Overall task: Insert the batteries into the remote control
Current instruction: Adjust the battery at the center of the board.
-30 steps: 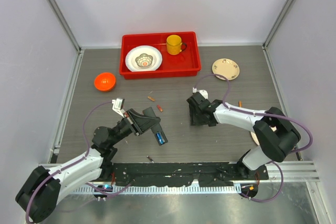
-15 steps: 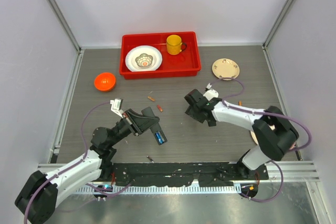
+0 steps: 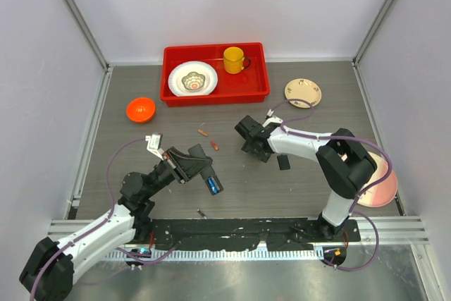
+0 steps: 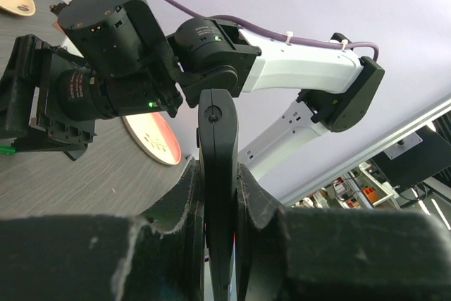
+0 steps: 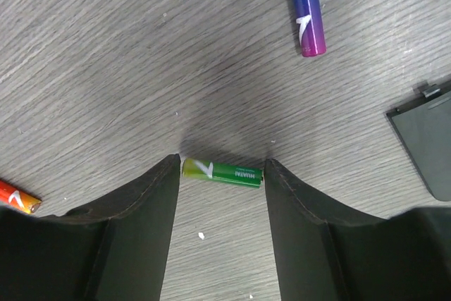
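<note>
Currently: battery pick-up step.
- Remote control (image 4: 217, 139): raised, clamped edgewise in left gripper (image 4: 218, 182).
- Right gripper (image 5: 222, 168): right of remote, fingers apart.
- Green battery (image 5: 224, 172): between those fingers, on table (image 5: 106, 68).

Next, probably: close, lift, carry to remote.

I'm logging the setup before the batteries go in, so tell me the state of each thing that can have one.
Slim black plastic remote control: clamped edge-on in the left gripper.
Left gripper: shut on the remote control.
Small green cylindrical battery: flat on the table, not gripped.
Right gripper: open, fingers either side of the green battery.
Blue-and-purple battery: lying loose.
Flat grey battery cover: detached, on the table.
</note>
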Action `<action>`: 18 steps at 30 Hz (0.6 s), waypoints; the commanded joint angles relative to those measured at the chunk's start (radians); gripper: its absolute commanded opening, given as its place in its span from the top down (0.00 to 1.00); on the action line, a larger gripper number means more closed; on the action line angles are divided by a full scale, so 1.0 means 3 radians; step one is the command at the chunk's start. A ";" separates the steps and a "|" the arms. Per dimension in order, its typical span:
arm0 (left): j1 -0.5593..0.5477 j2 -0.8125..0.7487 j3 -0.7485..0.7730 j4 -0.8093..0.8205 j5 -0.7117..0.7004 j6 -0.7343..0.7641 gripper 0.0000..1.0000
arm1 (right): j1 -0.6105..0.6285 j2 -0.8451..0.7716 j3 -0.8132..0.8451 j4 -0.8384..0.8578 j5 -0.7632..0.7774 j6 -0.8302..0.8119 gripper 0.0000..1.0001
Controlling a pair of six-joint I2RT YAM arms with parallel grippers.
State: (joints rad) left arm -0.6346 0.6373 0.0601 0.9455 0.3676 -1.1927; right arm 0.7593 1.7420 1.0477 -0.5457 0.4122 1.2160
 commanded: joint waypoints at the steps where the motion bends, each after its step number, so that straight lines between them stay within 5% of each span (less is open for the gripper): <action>1: 0.0014 -0.0023 0.0071 0.0065 0.0007 0.0059 1.00 | 0.0015 0.0053 0.0158 -0.0160 -0.0034 -0.0157 0.39; 9: 0.0014 0.0013 0.0107 0.0065 0.0058 0.0059 1.00 | 0.0020 -0.0151 0.0450 -0.0166 -0.0167 -0.0861 0.31; 18: 0.0014 0.0013 0.0081 0.0044 0.0048 0.0074 1.00 | -0.0041 -0.0330 0.0404 0.0116 -0.0709 -0.3372 0.49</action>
State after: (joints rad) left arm -0.6346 0.6441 0.0601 0.9249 0.3698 -1.1919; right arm 0.7582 1.6894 1.1576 -0.5446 0.2909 0.5785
